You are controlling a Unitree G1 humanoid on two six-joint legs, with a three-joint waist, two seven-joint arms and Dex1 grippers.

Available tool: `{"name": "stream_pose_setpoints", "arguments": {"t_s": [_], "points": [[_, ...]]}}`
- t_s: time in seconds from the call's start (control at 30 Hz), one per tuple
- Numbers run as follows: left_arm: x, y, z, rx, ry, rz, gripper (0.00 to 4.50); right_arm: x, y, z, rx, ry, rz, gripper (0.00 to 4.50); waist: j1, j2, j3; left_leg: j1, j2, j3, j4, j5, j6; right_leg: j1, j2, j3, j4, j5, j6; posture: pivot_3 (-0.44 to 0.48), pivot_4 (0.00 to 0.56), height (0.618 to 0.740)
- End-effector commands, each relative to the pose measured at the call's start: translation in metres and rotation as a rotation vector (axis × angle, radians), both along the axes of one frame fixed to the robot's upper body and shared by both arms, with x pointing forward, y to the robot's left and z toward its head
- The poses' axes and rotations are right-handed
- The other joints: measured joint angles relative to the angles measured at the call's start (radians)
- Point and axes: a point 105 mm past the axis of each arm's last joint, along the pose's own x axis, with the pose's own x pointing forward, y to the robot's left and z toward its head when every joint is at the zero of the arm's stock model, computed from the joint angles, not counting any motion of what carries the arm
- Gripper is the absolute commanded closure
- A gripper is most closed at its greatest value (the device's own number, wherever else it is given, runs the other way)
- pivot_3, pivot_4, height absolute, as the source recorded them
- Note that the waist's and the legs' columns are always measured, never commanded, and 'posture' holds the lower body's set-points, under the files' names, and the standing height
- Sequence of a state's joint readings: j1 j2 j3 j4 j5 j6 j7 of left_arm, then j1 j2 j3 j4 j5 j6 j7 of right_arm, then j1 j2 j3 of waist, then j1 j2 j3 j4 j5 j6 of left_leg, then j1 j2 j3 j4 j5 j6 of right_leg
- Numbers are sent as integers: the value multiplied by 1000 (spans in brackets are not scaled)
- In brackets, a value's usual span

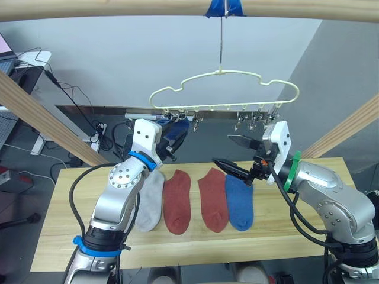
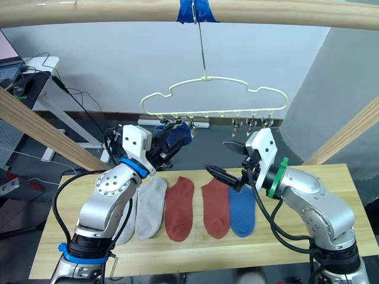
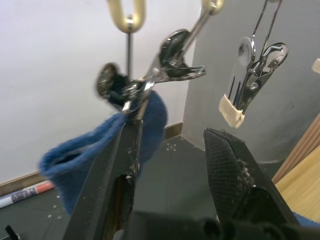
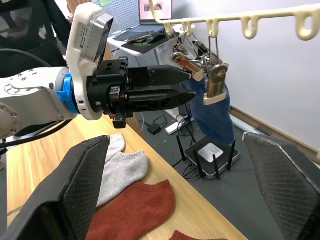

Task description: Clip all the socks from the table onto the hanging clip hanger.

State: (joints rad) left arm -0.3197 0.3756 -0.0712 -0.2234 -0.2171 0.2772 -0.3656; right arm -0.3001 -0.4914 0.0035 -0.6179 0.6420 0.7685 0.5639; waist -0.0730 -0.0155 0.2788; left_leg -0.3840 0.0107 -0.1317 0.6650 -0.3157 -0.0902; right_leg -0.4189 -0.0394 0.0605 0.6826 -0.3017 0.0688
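From the head cameras, the thin cream cloud-outlined plastic clip hanger (image 1: 224, 90) hangs by its metal hook from a thick wooden beam (image 1: 118, 9) above the long light wooden table (image 1: 308, 234). Five short knit socks lie side by side on the table: two light grey socks (image 2: 149, 207), two rust red socks (image 1: 177, 201) and one blue sock on the table (image 1: 240, 202). A second blue sock (image 1: 176, 130) is up at the hanger's leftmost metal clips. The left gripper (image 1: 173, 142) is raised to it; the right gripper (image 1: 232, 155) hovers above the table's blue sock with its fingers spread and nothing between them.

In the left wrist view, the hanging blue sock (image 3: 100, 150) droops from a small metal clip (image 3: 150, 80); the left fingers (image 3: 240, 175) stand apart, one touching the fabric, so whether it grips is unclear.

In the right wrist view, the right fingers (image 4: 75, 185) gape wide around empty air.

The socks look light, limp and easily bunched; pinching the cuff edge seems best. Free clips hang close together, so room at the hanger is tight, while the table's back edge lies close to the socks' cuffs.
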Motion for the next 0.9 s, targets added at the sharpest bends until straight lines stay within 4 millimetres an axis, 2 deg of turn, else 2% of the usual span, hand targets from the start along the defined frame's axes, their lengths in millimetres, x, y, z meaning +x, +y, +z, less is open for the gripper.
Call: {"name": "stream_pose_setpoints", "arguments": {"t_s": [0.03,0.27,0.6,0.9], "points": [[-6,2,10,-21,-38,-6,2397,-2,0,4,10,-37,-4,0,-3,0,0,0,0,0,0,0,0,0,0,0,0,0,0,-85,292,740],[-23,-4,4,-31,1,-53,2397,0,-2,2,10,-39,-10,0,-10,0,0,0,0,0,0,0,0,0,0,0,0,0,0,-85,293,740],[-4,-8,18,-36,-63,-26,2397,-1,1,5,13,-47,-5,0,-10,0,0,1,0,0,1,2,3,1,0,0,1,4,0,-98,287,740],[4,-8,26,-62,-106,13,2397,-1,0,7,6,-53,-9,0,-11,0,0,1,0,0,2,2,3,1,0,0,0,4,0,-107,283,740]]}}
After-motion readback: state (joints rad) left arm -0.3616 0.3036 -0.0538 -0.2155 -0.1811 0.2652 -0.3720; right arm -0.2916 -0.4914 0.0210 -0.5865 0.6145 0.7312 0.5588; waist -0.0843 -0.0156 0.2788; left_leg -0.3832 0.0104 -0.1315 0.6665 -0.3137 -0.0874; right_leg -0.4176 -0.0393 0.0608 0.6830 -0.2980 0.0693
